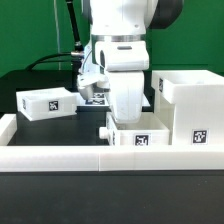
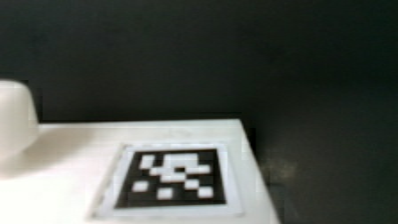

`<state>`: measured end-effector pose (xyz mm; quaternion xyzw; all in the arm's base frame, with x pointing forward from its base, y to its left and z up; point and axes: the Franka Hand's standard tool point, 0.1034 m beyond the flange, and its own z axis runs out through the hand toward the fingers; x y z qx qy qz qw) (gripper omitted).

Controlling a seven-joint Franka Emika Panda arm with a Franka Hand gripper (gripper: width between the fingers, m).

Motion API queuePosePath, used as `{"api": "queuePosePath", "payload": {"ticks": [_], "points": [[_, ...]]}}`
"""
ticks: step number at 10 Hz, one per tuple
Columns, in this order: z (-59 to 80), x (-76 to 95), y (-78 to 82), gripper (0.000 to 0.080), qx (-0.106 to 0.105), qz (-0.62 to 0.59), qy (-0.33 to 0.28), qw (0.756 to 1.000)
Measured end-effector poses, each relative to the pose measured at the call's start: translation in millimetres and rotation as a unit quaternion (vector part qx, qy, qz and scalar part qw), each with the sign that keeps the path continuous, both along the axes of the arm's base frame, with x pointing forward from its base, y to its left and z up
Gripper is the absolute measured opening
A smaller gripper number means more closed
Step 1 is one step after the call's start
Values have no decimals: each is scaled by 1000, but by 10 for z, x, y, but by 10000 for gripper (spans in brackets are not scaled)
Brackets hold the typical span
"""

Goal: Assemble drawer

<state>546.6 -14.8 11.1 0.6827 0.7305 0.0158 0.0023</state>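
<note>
The large open-fronted white drawer case (image 1: 188,108) stands at the exterior view's right, with a tag on its front. One small white box tray (image 1: 46,103) lies at the left. The second box tray (image 1: 140,134) sits in the middle, next to the case and just behind the front wall strip. My gripper (image 1: 124,121) is lowered onto this tray's left rim. Its fingertips are hidden by the hand and the tray wall. The wrist view shows, very close, a white face (image 2: 71,150) with a black-and-white tag (image 2: 173,178), and no clear fingers.
Low white wall strips (image 1: 90,157) run along the front and the left side (image 1: 8,128) of the black table (image 2: 214,60). A blurred rounded white shape (image 2: 13,115) sits at the edge of the wrist view. Cables hang behind the arm.
</note>
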Motion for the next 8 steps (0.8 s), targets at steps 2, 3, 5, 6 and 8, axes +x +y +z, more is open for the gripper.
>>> {"api": "queuePosePath", "payload": {"ticks": [2, 3, 5, 6, 8], "points": [[7, 3, 31, 42, -1, 5, 6, 1000], [8, -2, 74, 42, -6, 20, 12, 1000], [5, -4, 77, 42, -7, 22, 12, 1000], [5, -4, 74, 42, -7, 21, 12, 1000], [5, -4, 82, 42, -7, 12, 12, 1000]]}}
